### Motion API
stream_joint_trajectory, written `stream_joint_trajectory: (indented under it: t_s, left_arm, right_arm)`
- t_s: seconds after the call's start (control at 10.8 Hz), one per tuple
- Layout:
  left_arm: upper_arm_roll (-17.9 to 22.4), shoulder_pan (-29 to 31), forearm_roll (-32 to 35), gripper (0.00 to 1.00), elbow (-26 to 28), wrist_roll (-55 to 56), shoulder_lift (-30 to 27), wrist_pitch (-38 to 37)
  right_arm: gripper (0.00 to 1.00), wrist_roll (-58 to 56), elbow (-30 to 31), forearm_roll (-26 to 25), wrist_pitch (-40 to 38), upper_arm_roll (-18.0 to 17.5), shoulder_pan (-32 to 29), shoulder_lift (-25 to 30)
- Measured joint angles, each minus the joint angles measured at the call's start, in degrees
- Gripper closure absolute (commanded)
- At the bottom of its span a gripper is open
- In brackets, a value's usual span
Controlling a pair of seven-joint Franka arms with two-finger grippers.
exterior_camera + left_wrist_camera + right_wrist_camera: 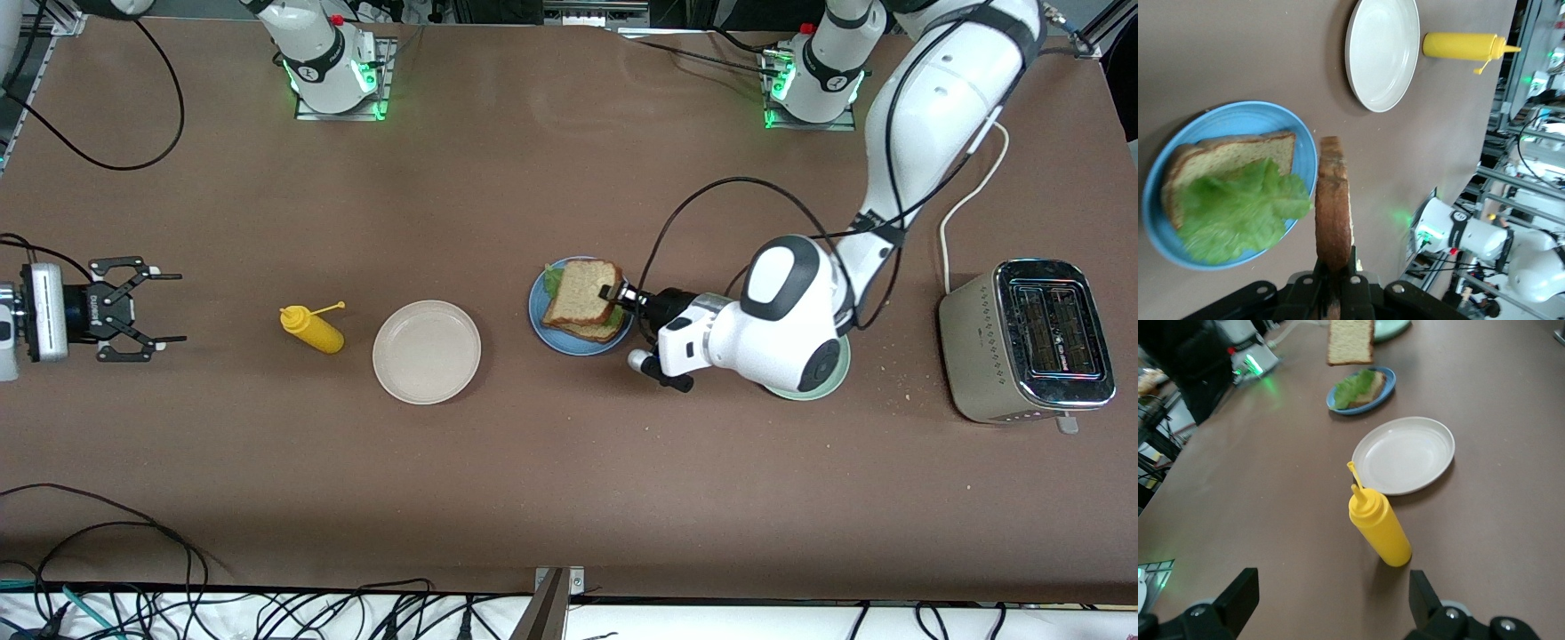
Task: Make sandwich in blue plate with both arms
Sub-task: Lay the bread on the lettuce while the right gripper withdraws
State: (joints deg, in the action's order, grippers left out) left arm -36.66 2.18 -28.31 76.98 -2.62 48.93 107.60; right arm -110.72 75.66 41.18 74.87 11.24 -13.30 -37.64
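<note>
While the blue plate (547,324) already carries one slice and lettuce (1238,207), the left gripper (613,298) pinches the top slice (582,292) above it; lowering flat appears next. Away from the plate, the right gripper (147,309) is in motion, fingers wide.
</note>
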Motion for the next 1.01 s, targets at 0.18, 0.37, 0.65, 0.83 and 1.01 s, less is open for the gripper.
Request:
stream_joint_trajectory:
  t_s: [0.18,0.37,0.65,0.83,1.01]
  left_arm:
    - [0.18,-0.29,-2.84,1.00,0.29,-2.53,3.13,2.10]
    - [0.63,0.32,-6.45,1.00,2.29,-4.77,4.54,2.50]
    - [1.47,0.80,-8.28,0.78,5.69,-10.01,4.87,3.22]
    - [2.63,1.18,-8.33,0.00,8.67,-13.64,4.99,5.19]
    - [3.19,1.65,-8.35,0.00,9.75,-14.71,5.00,5.91]
  right_arm:
    - [0.00,9.71,3.19,-4.86,4.15,-0.03,2.87,6.84]
    - [0.00,21.72,6.41,-10.59,7.30,-0.05,5.58,13.20]
    - [0.00,42.60,10.18,-20.97,11.51,-0.09,10.41,21.97]
    - [0.00,56.92,13.52,-25.97,13.19,-0.21,14.26,26.99]
    - [0.00,72.55,16.75,-29.23,15.11,-0.26,18.21,31.31]
